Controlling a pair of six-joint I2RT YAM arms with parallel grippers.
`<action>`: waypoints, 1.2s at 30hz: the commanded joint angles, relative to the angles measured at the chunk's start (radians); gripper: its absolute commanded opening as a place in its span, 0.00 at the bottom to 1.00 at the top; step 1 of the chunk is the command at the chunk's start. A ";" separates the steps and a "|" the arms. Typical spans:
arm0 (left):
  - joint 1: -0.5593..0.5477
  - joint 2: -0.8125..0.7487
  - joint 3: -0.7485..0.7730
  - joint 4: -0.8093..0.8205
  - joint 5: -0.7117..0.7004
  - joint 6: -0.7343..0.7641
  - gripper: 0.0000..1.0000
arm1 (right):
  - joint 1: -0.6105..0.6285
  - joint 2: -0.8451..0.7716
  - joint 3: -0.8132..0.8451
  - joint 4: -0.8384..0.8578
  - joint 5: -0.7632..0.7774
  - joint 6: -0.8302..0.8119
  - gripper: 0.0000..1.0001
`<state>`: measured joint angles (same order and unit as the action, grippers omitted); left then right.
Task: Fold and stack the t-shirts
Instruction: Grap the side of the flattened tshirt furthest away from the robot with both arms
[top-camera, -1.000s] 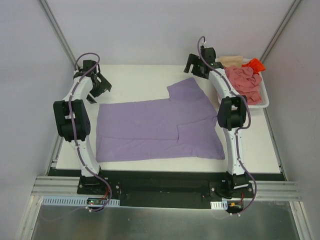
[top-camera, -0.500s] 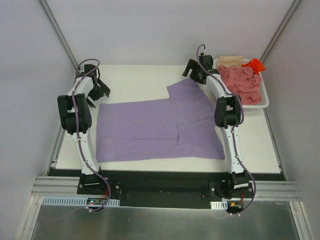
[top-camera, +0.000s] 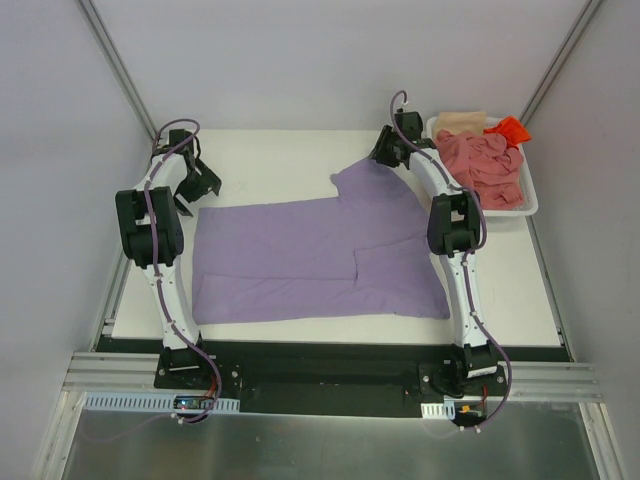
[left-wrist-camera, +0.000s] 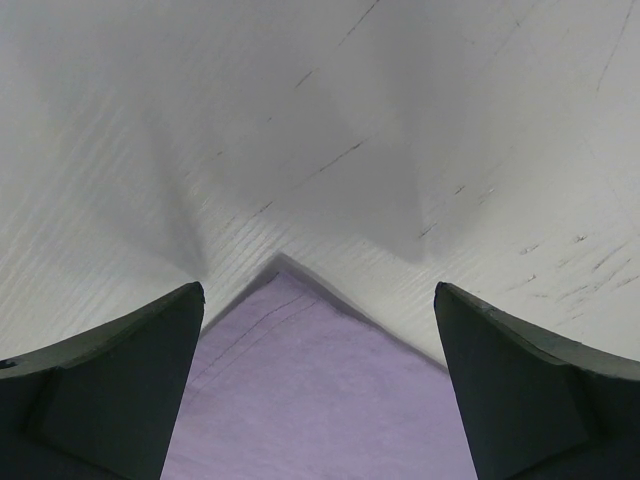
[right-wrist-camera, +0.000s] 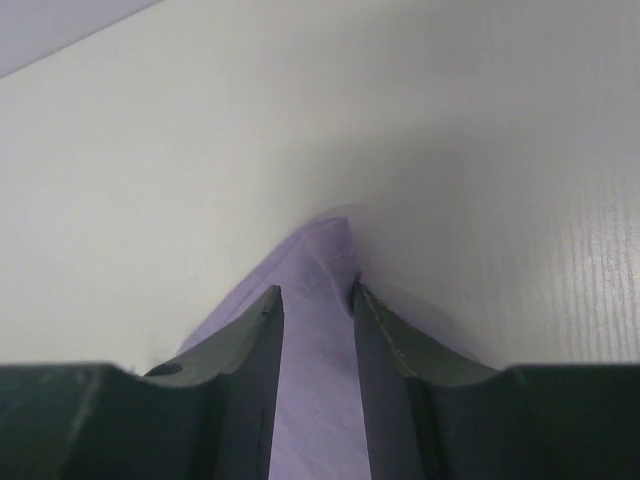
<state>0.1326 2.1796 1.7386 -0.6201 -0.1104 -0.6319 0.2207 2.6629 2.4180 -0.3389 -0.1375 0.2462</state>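
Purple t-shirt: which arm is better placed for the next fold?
Right. The right end effector is closing on the purple t-shirt at a sleeve corner; the left end effector hangs open over another corner, gripping nothing.

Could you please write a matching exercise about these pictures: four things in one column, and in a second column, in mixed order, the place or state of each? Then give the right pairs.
1. purple t-shirt
2. pink t-shirt
3. left gripper
4. right gripper

A. crumpled in the white basket
B. fingers wide open over a shirt corner
C. spread out on the table
D. fingers closing on purple cloth

Pairs: 1-C, 2-A, 3-B, 4-D
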 joint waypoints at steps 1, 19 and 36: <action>0.005 0.003 0.026 -0.029 0.014 0.009 0.98 | 0.008 0.002 0.036 -0.044 0.027 0.022 0.36; 0.006 -0.035 0.021 -0.035 0.028 0.070 0.98 | -0.004 0.060 0.067 -0.034 0.006 0.189 0.01; 0.004 -0.001 0.095 -0.089 -0.003 0.067 0.72 | 0.022 -0.276 -0.333 0.258 -0.086 -0.070 0.00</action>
<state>0.1326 2.1799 1.7969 -0.6456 -0.0879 -0.5594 0.2317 2.5057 2.1029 -0.1505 -0.1913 0.2398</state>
